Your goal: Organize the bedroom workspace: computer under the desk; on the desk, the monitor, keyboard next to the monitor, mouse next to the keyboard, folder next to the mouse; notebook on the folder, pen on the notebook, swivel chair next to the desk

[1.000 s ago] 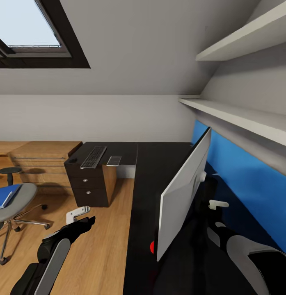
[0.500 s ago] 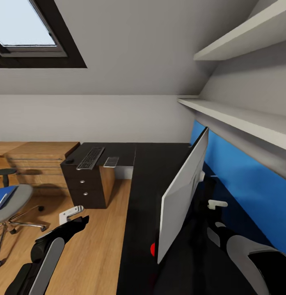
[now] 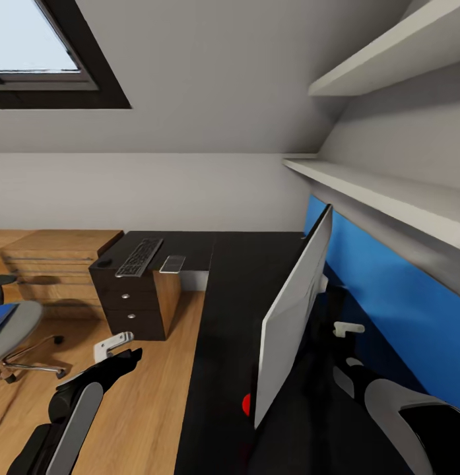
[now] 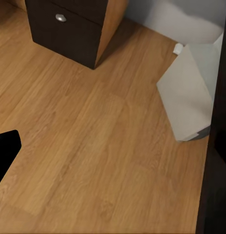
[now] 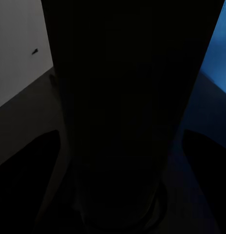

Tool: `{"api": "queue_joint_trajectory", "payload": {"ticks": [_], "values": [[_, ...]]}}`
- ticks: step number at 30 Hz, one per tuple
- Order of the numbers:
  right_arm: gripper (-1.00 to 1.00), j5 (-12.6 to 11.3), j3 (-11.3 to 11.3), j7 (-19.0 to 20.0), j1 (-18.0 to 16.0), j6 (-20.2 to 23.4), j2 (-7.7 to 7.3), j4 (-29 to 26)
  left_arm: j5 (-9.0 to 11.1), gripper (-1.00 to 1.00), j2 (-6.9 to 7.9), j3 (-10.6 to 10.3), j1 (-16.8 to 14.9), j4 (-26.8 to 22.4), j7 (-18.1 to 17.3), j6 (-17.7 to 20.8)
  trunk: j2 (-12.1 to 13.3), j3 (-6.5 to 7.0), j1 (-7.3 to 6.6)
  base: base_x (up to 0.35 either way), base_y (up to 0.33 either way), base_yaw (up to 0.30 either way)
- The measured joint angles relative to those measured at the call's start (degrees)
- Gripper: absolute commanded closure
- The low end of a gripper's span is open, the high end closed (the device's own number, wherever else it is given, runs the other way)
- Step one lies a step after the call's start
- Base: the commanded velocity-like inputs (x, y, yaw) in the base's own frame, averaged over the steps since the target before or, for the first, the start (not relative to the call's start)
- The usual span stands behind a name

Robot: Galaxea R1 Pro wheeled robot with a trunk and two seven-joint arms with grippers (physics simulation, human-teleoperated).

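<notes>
No text, label, brand, number or sign can be read anywhere. The keyboard point(image 3: 138, 256), at about nine o'clock in the head view on the dark desk point(image 3: 216, 316), shows only blurred keys, with no legible characters. The monitor point(image 3: 292, 310), at about four o'clock, is blank.

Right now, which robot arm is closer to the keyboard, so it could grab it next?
Probably the left. The left gripper hangs over the wooden floor on the same side as the keyboard, with nothing between them. The right gripper is behind the monitor.
</notes>
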Motion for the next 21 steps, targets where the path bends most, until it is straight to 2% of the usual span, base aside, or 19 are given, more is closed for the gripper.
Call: {"api": "queue_joint_trajectory", "payload": {"ticks": [5,10,21], "values": [[1.00,0.04,-0.09,-0.25,-0.01,-0.02,0.00,0.03,-0.09,-1.00,0.00,-0.07,0.00,0.08,0.00,0.09,0.00,0.00,0.01,0.037,-0.016,0.000],[1.00,0.16,-0.46,-1.21,0.02,0.04,0.00,-0.03,-0.14,-1.00,0.00,-0.12,0.00,0.09,0.01,0.10,-0.01,0.00,-0.01,0.198,-0.002,0.000],[1.00,0.17,-0.64,-1.77,-0.01,0.03,0.00,-0.01,-0.12,-1.00,0.00,-0.29,0.00,0.10,-0.08,0.18,0.00,0.00,0.01,0.111,-0.021,0.000]]}}
